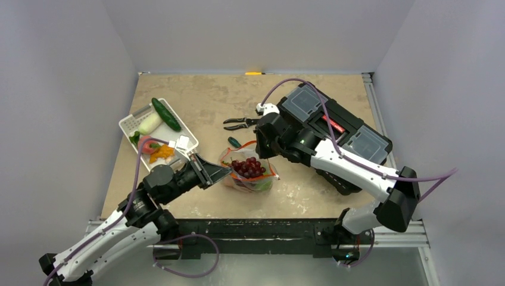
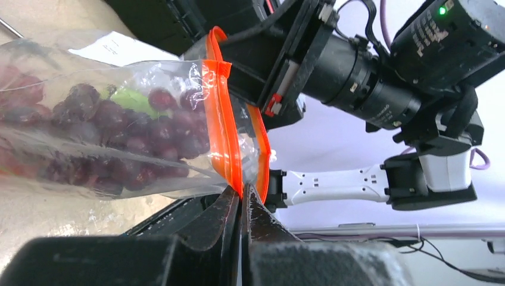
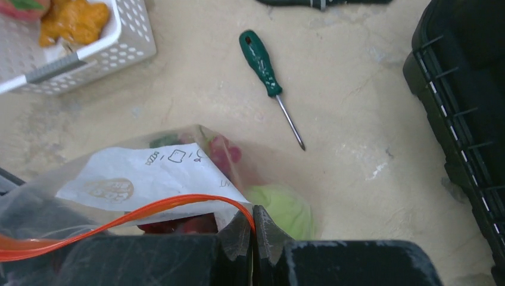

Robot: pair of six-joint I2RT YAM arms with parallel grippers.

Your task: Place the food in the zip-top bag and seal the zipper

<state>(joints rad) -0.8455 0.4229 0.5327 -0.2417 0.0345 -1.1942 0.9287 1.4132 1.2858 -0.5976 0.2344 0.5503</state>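
The zip-top bag [image 1: 247, 173] sits near the middle of the table [image 1: 208, 95], between the two arms, its mouth turned up. Inside it lie a dark purple grape bunch [image 1: 249, 167] and, lower on the near right side, a green cabbage [image 3: 283, 205]. A white printed label [image 3: 149, 176] shows through the clear plastic.

The left gripper [image 2: 241, 193] comes in from the left. Its jaws are pressed together on the orange-red zipper [image 2: 223, 119] at one end of the bag's mouth. The right gripper [image 3: 254, 214] reaches in from the far right, and its jaws are likewise pinched tight on the zipper at the opposite end. Between the two grips the strip's two sides bow apart, so the mouth is not sealed there.

A white slotted basket [image 1: 128, 124] stands to the far left of the bag. It holds a green cucumber [image 1: 165, 114] along its far edge, and a lumpy orange-brown piece of food and a pink-red peach [image 1: 146, 145] at its near end.

A green-handled screwdriver [image 3: 265, 65] lies on the table just beyond the bag, and black-handled pliers [image 1: 239, 123] lie farther back. A black toolbox [image 1: 351, 134] fills the right side of the table.
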